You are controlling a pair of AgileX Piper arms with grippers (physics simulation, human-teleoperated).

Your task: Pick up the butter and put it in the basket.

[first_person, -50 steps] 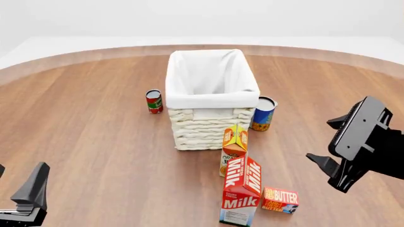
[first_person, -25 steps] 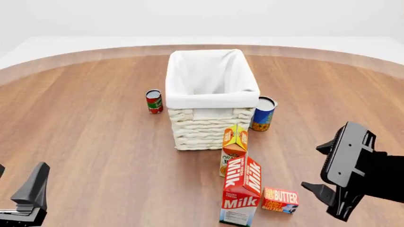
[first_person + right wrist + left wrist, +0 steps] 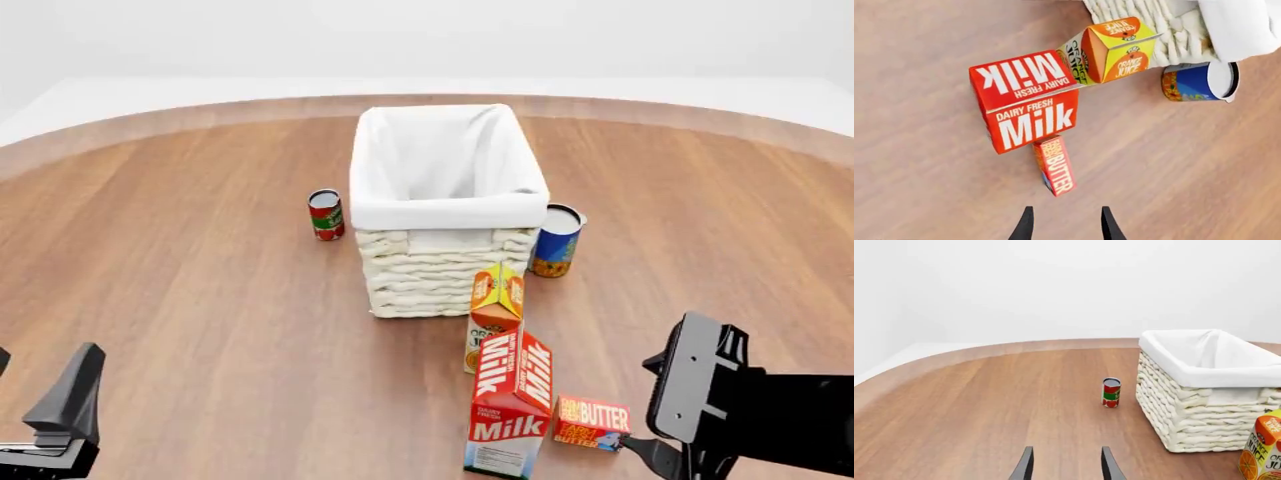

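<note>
The butter [image 3: 591,421], a small flat red-and-orange box, lies on the wooden table near the front edge, just right of the milk carton. It also shows in the right wrist view [image 3: 1055,165], just ahead of the fingertips. My right gripper [image 3: 647,405] is open and empty, low and close to the right of the butter; the right wrist view [image 3: 1065,220] shows its jaws apart. The cream wicker basket [image 3: 434,270] with a white liner stands at the table's middle and also shows in the left wrist view [image 3: 1187,420]. My left gripper [image 3: 40,400] is open and empty at the front left, seen too in its wrist view [image 3: 1066,465].
A tall red-white milk carton [image 3: 511,405] stands against the butter's left side. An orange juice carton [image 3: 495,310] stands between the milk and the basket. A red can [image 3: 326,214] is left of the basket, a blue can [image 3: 555,240] to its right.
My right gripper has come down and nearer to the front edge, ending close beside the butter. The left arm and all objects have not moved.
</note>
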